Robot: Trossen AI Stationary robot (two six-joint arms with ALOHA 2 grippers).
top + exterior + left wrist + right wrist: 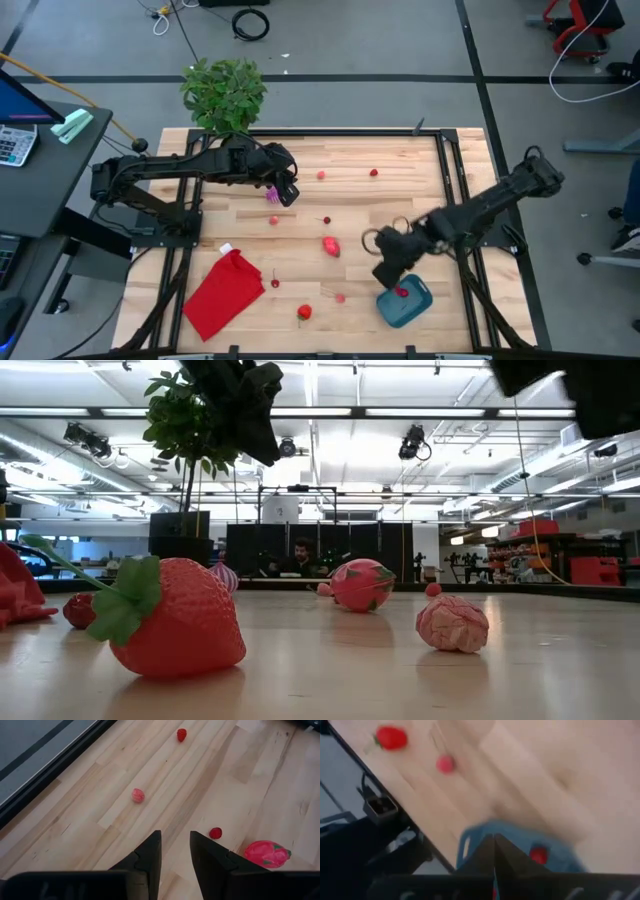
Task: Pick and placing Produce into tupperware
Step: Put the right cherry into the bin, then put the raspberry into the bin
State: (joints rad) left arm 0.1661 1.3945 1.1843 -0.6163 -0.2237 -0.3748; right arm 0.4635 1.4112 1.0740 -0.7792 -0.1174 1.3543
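The teal tub (408, 305) sits near the table's front right and has one small red piece (402, 292) inside it, also seen as the red piece (538, 855) in the right wrist view. My right gripper (390, 270) hovers over the tub's (475, 837) left rim, its fingers shut on another small red piece. My left gripper (287, 192) is raised over the far left part of the table, open with a narrow gap (175, 851) and nothing between its fingers. A purple piece (272, 195) lies on the wood beside it. More red and pink produce is scattered mid-table, including a large pink fruit (331, 246) and a strawberry (304, 312).
A red cloth (225, 290) lies flat at the front left. A potted plant (225, 92) stands at the far left edge. Dark frame rails (455, 180) run along the table's sides. Bare wood shows at the far right. A person (300, 555) sits in the room behind.
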